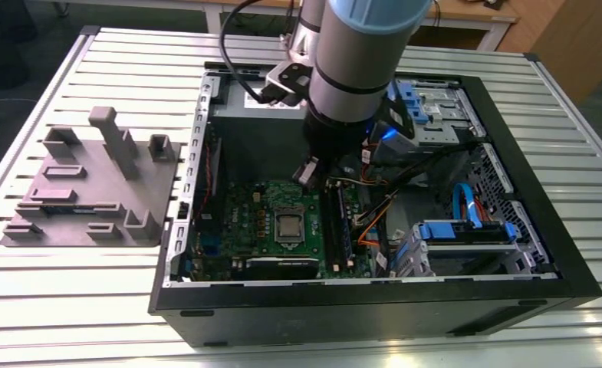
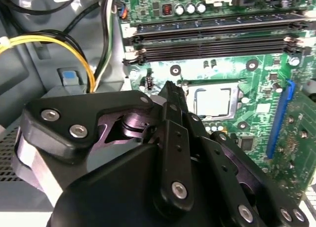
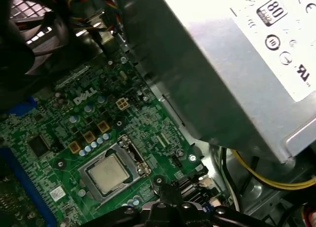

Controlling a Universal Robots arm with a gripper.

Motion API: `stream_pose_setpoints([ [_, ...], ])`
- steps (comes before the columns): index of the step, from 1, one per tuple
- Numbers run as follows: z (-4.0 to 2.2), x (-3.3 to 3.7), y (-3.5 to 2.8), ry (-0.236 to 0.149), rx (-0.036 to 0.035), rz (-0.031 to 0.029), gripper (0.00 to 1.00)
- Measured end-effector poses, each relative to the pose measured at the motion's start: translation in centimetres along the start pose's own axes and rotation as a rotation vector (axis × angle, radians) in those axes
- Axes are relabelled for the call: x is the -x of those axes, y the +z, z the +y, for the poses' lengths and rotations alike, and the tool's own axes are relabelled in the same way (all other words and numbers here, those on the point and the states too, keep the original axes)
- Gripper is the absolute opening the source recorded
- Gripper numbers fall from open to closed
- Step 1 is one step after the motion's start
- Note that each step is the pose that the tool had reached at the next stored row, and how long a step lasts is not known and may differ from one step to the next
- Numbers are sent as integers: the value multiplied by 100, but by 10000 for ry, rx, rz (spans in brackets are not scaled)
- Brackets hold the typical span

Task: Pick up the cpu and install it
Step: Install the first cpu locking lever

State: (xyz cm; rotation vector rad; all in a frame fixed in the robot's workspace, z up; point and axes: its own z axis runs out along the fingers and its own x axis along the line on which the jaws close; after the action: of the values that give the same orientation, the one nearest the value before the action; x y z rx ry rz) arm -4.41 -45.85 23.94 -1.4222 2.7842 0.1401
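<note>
The cpu [image 1: 288,225] lies flat in the socket of the green motherboard [image 1: 249,211], silver top up, inside the open computer case. Both wrist views show the cpu [image 2: 213,101] [image 3: 107,173] seated square within the metal socket frame. My gripper [image 1: 310,173] hangs just above the board, a little behind the socket and toward the exterior view's right. Its black fingers meet at a point [image 2: 170,89] [image 3: 168,192], so the gripper is shut with nothing between them. There is a small gap between the fingertips and the cpu.
The grey power supply box [image 3: 237,64] stands close beside the arm. Black memory slots [image 2: 217,37] run next to the socket. Yellow cables [image 2: 49,42] and blue drive brackets [image 1: 465,230] crowd the case's other side. A grey parts fixture [image 1: 86,184] sits on the slatted table.
</note>
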Motion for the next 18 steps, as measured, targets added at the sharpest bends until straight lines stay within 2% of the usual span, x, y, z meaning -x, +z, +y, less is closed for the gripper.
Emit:
stream_pose_setpoints([
  [8,-74,-141,-3,-154,9,11,10],
  [13,-82,-153,25,-704,38,54,10],
  [18,-116,-215,28,-900,46,66,10],
])
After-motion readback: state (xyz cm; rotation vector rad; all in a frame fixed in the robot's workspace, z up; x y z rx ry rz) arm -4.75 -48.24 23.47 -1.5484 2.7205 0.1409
